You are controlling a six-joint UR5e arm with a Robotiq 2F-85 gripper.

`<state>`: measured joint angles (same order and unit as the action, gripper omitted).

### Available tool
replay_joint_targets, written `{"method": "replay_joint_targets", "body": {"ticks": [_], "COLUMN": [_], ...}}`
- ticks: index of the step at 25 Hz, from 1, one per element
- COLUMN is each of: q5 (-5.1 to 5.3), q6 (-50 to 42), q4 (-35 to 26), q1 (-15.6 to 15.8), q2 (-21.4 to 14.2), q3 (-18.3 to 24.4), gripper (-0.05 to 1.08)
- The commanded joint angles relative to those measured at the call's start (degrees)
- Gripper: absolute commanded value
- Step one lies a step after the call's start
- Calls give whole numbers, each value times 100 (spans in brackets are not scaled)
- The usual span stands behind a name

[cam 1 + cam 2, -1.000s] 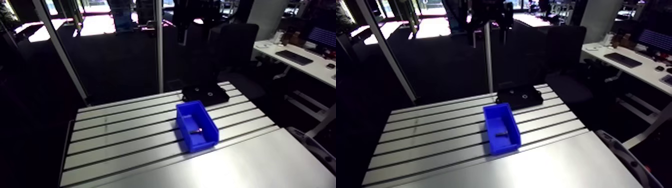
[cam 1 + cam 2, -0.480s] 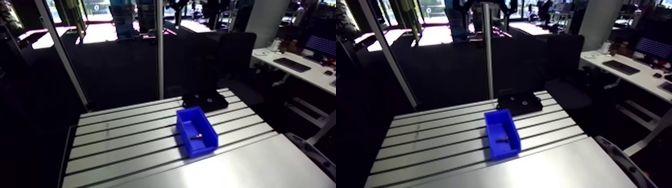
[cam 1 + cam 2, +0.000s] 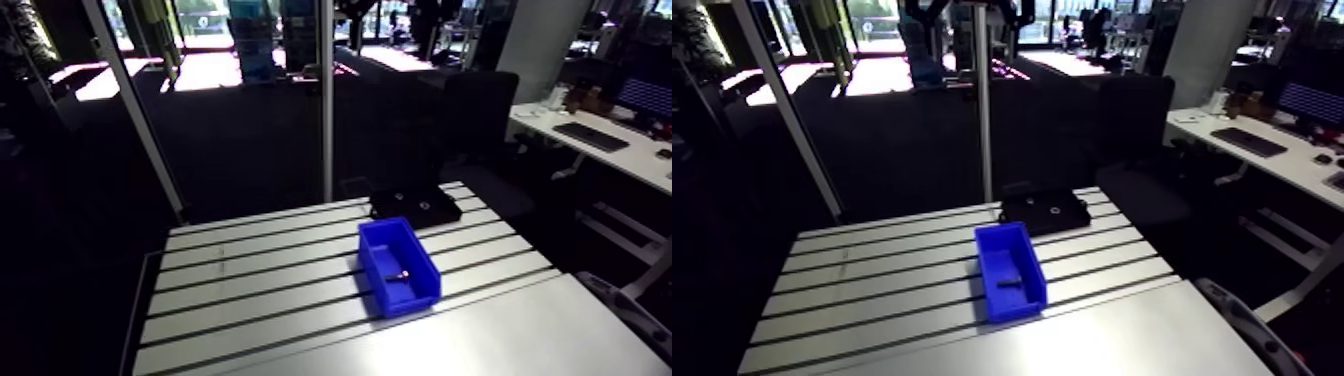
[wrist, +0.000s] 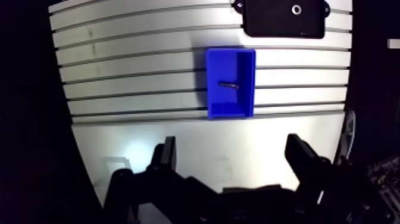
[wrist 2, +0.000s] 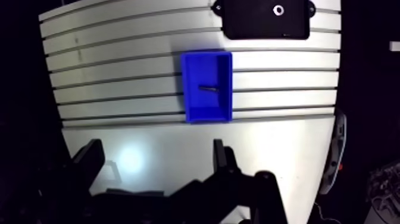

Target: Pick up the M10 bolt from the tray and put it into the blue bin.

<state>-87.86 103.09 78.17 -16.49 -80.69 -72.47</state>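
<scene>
Bolt (image 3: 397,272) lies inside the blue bin (image 3: 405,300) at centre right of the arm view, near the black tray (image 3: 415,207), while the gripper (image 4: 232,149) hangs well above, fingers spread wide and empty.

The bin (image 3: 408,303) sits on the desk (image 3: 250,290), a bit right of the middle in the arm view. Its long side runs across the desk's slots. The bolt (image 3: 398,272) lies inside the bin, on its floor, turned across it. The tray (image 3: 415,207) lies on the desk just behind the bin, by the far edge. There is a small gap between them.
</scene>
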Motion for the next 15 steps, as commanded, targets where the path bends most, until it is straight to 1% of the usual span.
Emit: {"method": "replay_joint_targets", "body": {"ticks": [1,15], "q5": [-7,-7], "q6": [-3,14], "q4": [26,35], "q1": [155,163], "q2": [14,23], "q3": [-16,-42], "gripper": [1,1]}}
